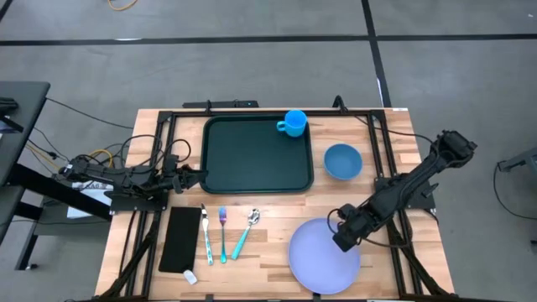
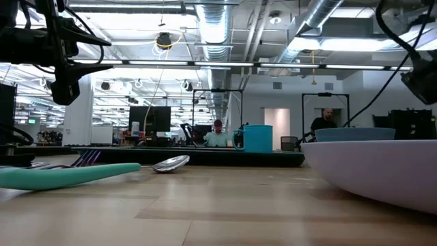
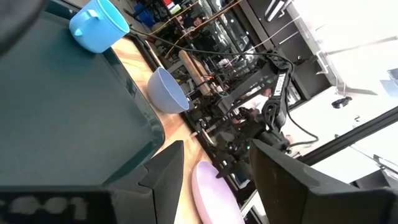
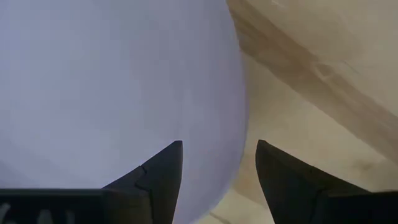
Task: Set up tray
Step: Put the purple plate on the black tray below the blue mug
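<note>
The dark green tray (image 1: 256,155) lies flat at the table's middle, with a blue cup (image 1: 294,123) standing on its far right corner. A lavender plate (image 1: 325,256) rests on the table near the right front. My left gripper (image 1: 191,178) is open beside the tray's left rim, close to its near left corner; the left wrist view looks past the open gripper (image 3: 217,144) across the tray (image 3: 62,112). My right gripper (image 1: 342,241) hovers open above the plate's right rim; its fingers (image 4: 163,168) stand on either side of that rim (image 4: 239,112) without touching.
A blue bowl (image 1: 342,161) sits right of the tray. A black napkin (image 1: 182,239) lies near the left front, with a knife (image 1: 206,235), a fork (image 1: 223,233) and a teal-handled spoon (image 1: 245,232) beside it. People show in the room beyond the table.
</note>
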`<act>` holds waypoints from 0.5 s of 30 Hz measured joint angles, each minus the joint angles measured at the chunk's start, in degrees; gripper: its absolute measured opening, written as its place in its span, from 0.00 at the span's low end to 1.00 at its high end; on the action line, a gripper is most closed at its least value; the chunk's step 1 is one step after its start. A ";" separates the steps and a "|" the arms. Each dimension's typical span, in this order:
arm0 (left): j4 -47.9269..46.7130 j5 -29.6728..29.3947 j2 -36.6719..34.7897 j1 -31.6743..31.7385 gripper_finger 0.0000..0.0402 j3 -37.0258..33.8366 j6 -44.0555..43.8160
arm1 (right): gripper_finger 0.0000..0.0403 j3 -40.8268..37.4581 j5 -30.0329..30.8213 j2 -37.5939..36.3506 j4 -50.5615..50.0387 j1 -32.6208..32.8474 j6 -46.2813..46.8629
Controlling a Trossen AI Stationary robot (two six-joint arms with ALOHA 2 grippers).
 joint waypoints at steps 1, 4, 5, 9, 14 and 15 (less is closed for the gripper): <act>-0.08 0.00 0.00 0.01 0.43 0.00 -0.37 | 0.46 0.00 -0.36 0.75 0.37 -0.15 -0.33; -0.12 0.00 0.00 0.02 0.43 0.00 -0.95 | 0.38 0.00 -2.14 2.93 2.48 -0.68 -1.65; -0.14 0.00 0.00 0.00 0.43 0.00 -0.95 | 0.34 0.00 -2.67 3.63 3.22 -0.81 -1.67; -0.16 -0.02 0.00 0.02 0.43 0.00 -0.97 | 0.12 0.00 -3.60 5.75 7.07 -1.10 -1.67; -0.16 -0.04 0.00 -0.01 0.43 0.00 -1.00 | 0.04 0.11 -4.60 6.02 9.64 -2.77 -1.90; -0.17 -0.04 0.00 0.01 0.43 0.00 -1.01 | 0.03 0.15 -4.60 5.89 9.64 -3.43 -2.51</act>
